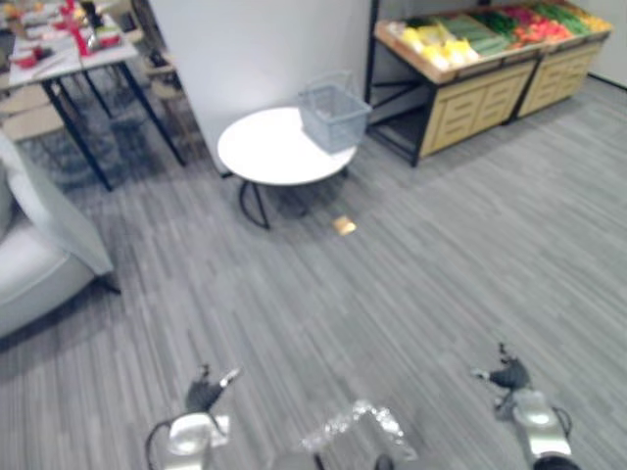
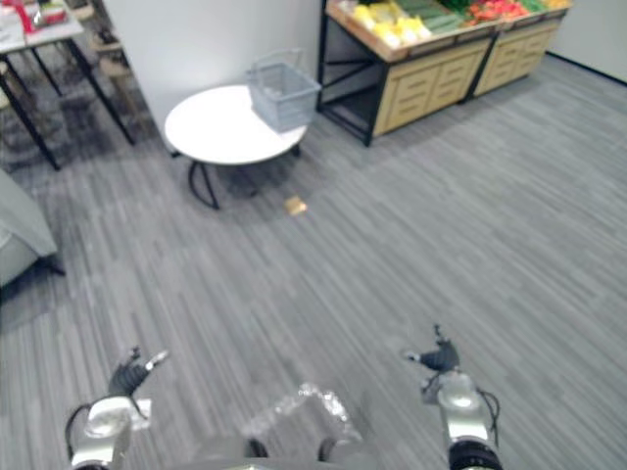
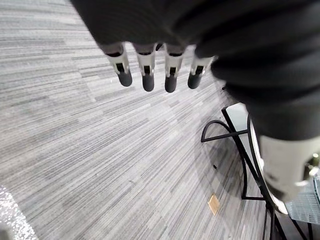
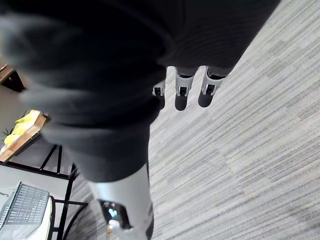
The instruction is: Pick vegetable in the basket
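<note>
Left eye view looks down on a grey striped plank floor [image 1: 441,274] that runs from the near edge to the far wall. At the far right stands a wooden produce stand [image 1: 470,93] with pale drawer fronts and a dark frame, and the vegetables [image 1: 490,29], in yellow, green, red and orange rows, lie on its sloped top. A white wall panel [image 1: 255,49] rises at the far centre. A pale grey sofa [image 1: 39,255] sits at the left edge, and beyond it at the far left is a long worktop [image 1: 69,59] on dark legs carrying small red items too blurred to name. Just in front of the wall panel stands a round white worktop [image 1: 265,152] on curved black legs; the grey wire basket [image 1: 333,116] rests on its far right edge, near the stand. The left hand [image 1: 204,394] and the right hand [image 1: 509,377] hang low at the near edge, well apart from basket and vegetables, each with straight, relaxed fingers holding nothing. A small tan scrap [image 1: 344,226] lies on the floor just near of the round worktop.
</note>
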You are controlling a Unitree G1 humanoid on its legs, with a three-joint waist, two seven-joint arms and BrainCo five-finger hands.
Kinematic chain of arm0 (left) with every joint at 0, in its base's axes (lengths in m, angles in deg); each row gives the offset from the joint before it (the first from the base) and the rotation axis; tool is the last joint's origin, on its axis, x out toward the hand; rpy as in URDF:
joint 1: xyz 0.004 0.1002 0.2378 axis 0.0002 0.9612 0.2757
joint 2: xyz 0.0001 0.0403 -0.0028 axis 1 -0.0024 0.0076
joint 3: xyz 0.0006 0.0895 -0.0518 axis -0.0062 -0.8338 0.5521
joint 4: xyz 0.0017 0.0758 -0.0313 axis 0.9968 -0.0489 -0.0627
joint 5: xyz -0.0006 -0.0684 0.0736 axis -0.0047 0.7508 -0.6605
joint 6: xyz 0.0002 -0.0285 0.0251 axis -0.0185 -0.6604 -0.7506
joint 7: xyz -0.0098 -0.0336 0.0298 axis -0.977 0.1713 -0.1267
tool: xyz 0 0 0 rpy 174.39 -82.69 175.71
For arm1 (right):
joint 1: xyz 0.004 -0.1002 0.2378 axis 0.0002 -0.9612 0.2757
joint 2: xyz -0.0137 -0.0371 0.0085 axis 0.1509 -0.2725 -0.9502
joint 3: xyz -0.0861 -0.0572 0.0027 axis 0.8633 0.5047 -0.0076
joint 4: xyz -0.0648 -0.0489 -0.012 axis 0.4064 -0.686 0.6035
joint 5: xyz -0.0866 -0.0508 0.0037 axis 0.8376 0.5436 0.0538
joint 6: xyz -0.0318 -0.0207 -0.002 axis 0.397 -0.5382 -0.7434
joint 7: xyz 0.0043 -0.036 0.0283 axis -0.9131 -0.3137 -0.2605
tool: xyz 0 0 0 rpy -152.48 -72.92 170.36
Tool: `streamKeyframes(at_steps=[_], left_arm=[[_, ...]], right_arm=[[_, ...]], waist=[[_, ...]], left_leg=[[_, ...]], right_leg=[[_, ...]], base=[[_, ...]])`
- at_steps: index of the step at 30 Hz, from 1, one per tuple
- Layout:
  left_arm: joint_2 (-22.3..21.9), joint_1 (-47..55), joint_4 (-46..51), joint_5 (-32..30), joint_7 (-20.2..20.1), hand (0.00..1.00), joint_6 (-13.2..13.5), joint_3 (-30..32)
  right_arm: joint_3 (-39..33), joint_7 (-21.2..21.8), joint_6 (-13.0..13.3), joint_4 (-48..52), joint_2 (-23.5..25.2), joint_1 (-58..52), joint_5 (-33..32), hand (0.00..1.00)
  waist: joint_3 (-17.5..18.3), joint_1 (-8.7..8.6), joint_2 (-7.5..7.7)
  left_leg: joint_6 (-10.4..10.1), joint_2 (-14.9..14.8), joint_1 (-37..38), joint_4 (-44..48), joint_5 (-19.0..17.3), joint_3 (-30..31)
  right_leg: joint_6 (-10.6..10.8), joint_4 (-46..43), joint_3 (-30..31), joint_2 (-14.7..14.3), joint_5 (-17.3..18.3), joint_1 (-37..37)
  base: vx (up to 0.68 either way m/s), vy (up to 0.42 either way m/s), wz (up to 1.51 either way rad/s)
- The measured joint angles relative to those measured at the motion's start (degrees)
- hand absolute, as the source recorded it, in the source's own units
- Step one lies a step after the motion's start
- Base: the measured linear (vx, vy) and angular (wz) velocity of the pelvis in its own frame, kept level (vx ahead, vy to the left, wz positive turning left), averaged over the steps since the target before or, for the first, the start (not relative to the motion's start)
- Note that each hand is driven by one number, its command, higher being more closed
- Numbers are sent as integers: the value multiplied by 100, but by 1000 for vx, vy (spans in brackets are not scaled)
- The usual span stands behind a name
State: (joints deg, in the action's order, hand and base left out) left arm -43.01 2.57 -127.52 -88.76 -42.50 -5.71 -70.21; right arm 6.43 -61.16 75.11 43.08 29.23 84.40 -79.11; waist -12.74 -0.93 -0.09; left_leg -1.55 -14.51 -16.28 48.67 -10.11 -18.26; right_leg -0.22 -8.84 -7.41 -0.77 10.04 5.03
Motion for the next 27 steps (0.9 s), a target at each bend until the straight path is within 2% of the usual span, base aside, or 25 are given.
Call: streamKeyframes(at_steps=[1, 2, 3, 4, 6, 7, 8, 9, 10, 11, 12, 13, 14, 15, 16, 17, 18, 20, 21, 22, 23, 24, 25, 26, 27], left_arm=[[-7, -1, 1, 2, 5, 0, -1, -1], [-8, -6, 19, 2, 8, 0, -1, -3], [-14, -10, 80, 0, 9, 0, 0, -4], [-24, -25, 109, 0, 9, 0, 2, -4], [-60, -95, 186, -1, 12, 0, 16, -5], [-62, -126, 182, -1, 16, 0, 17, -4], [-62, -110, 186, -4, 31, 0, 20, 6], [-103, -73, 179, -12, 32, 0, 18, 40], [-141, -52, 183, -13, 30, 0, 15, 74], [-179, -34, 186, -13, 29, 0, 7, 101], [-175, 42, 211, -23, 22, 0, 3, 99], [-168, 110, 219, -28, 15, 0, -2, 97], [-149, 222, 269, -29, 2, 0, -19, 43], [-139, 254, 315, -29, 3, 0, -25, -12], [-105, 268, 436, -29, 4, 0, -22, -140], [-68, 212, 473, -29, 4, 0, -5, -204], [4, 93, 470, -27, 4, 0, 8, -235], [66, -9, 460, -27, 5, 0, 6, -270], [114, -69, 454, -27, 1, 0, 9, -335], [163, -176, 409, -27, -8, 0, 10, -390], [187, -303, 341, -28, -10, 0, 12, -387], [202, -363, 259, -30, -14, 0, 18, -391], [202, -401, 159, -47, -12, 0, 17, -393], [218, -318, 89, -78, -14, 0, 17, -382], [154, -227, -10, -125, -26, 0, 17, -389]], right_arm=[[0, -18, -15, 3, -26, 34, 0, 0], [8, -48, -20, 8, -76, 139, -2, 0], [11, -62, -21, 39, -135, 232, -12, 0], [11, -74, -22, 102, -167, 242, -14, 0], [23, -127, -21, 226, -319, 321, -24, 0], [57, -164, -22, 224, -342, 347, -25, 0], [185, -192, -22, 232, -327, 350, -37, 0], [259, -139, -18, 283, -256, 292, -26, 0], [278, -120, -12, 366, -207, 259, -8, 0], [287, -105, -9, 443, -104, 244, 4, 0], [356, -60, -12, 456, 72, 254, 11, 0], [426, -38, -12, 457, 124, 262, 16, 0], [502, -25, -12, 462, 197, 259, 35, 0], [554, -25, -12, 474, 199, 260, 53, 0], [623, -36, -12, 592, 189, 255, 58, 0], [622, -43, -5, 688, 185, 270, 60, 0], [610, -44, 2, 854, 180, 342, 61, 0], [549, -70, 7, 954, 163, 416, 61, 0], [486, -122, 10, 1041, 143, 428, 59, 0], [371, -185, 15, 1070, 114, 474, 56, 0], [293, -243, 18, 1075, 57, 514, 57, 0], [228, -283, 17, 1144, 6, 532, 58, 0], [156, -328, 11, 1247, -5, 528, 63, 0], [141, -392, 6, 1438, -2, 526, 71, 0], [157, -392, 7, 1596, -63, 597, 109, 0]], waist=[[-25, 7, 16], [-60, 20, 50], [-87, 42, 92], [-98, 44, 109], [-11, 104, -135], [-8, 137, -174], [42, 202, -128], [108, 273, 90], [134, 277, 139], [124, 265, 224], [102, 267, 421], [88, 268, 471], [89, 249, 492], [83, 251, 482], [65, 236, 447], [56, 205, 419], [11, 140, 343], [1, 22, 322], [-33, -34, 240], [-37, -66, 234], [-33, -60, 252], [-32, -72, 257], [-27, -76, 282], [50, -64, 401], [100, -48, 162]], left_leg=[[-42, 2, -74, -66, -45, -27], [-154, 99, -175, -562, -112, -123], [-243, 274, -161, -1501, -68, -214], [-296, 361, -152, -2027, 27, -248], [-364, 436, -84, -3923, 657, -258], [-311, 415, -92, -4013, 920, -266], [-172, 611, -57, -3870, 1122, -207], [70, 880, -31, -3758, 946, -192], [214, 966, -5, -3709, 852, -207], [292, 1065, 80, -3624, 673, -210], [443, 1205, 465, -3531, 448, -319], [497, 1254, 670, -3504, 337, -321], [571, 1295, 1109, -3512, 134, -289], [585, 1293, 1306, -3542, 67, -271], [603, 1291, 1669, -3704, -6, -188], [588, 1281, 1894, -3881, -32, -103], [488, 1236, 2178, -4134, -82, 72], [389, 1108, 2373, -4238, -144, 241], [319, 1013, 2458, -4278, -188, 354], [210, 927, 2550, -4303, -252, 479], [150, 811, 2689, -4349, -286, 555], [6, 717, 2850, -4367, -349, 626], [-159, 673, 3024, -4400, -396, 659], [-411, 626, 3371, -4440, -531, 667], [-564, 331, 3527, -4208, -621, 684]], right_leg=[[8, 16, 40, 42, 5, 13], [13, 96, 157, 148, 6, 7], [14, 215, 250, 303, 5, 1], [16, 305, 285, 363, 3, -2], [45, 645, 375, 419, -4, 39], [140, 643, 440, 429, 52, 55], [370, 483, 519, 647, 237, 17], [458, 135, 609, 879, 468, -38], [529, -420, 652, 948, 550, -211], [641, -1487, 715, 1034, 609, -533], [1250, -3053, 979, 1129, 217, -954], [1504, -3530, 1101, 1149, -88, -1049], [1670, -4469, 1209, 1135, -394, -1229], [1595, -4869, 1208, 1125, -353, -1358], [1282, -5388, 1042, 1077, -178, -1664], [968, -5414, 836, 1058, 4, -1904], [620, -4845, 458, 1051, 212, -2276], [481, -3628, 12, 1053, 279, -2482], [465, -2768, -221, 1077, 234, -2565], [469, -1884, -328, 1089, 45, -2655], [494, -660, -382, 1105, -411, -2677], [559, 65, -382, 1179, -673, -2680], [603, 253, -368, 1248, -714, -2698], [574, 301, -299, 1352, -767, -2631], [500, -263, -301, 1175, -1524, -2725]], base=[[105, 65, -33], [177, 111, -47], [208, 130, -45], [267, 167, -37], [393, 263, -34], [525, 368, -34], [446, 325, -33], [466, 271, -24], [373, 182, -3], [615, 213, 8], [520, 150, 4], [625, 139, -2], [406, 52, 4], [484, 32, 14], [454, -6, 23], [542, -38, 44], [547, -98, 58], [417, -127, 57], [376, -178, 59], [506, -271, 69], [655, -390, 71], [594, -364, 65], [641, -411, 57], [840, -541, 34], [842, -559, 19]])
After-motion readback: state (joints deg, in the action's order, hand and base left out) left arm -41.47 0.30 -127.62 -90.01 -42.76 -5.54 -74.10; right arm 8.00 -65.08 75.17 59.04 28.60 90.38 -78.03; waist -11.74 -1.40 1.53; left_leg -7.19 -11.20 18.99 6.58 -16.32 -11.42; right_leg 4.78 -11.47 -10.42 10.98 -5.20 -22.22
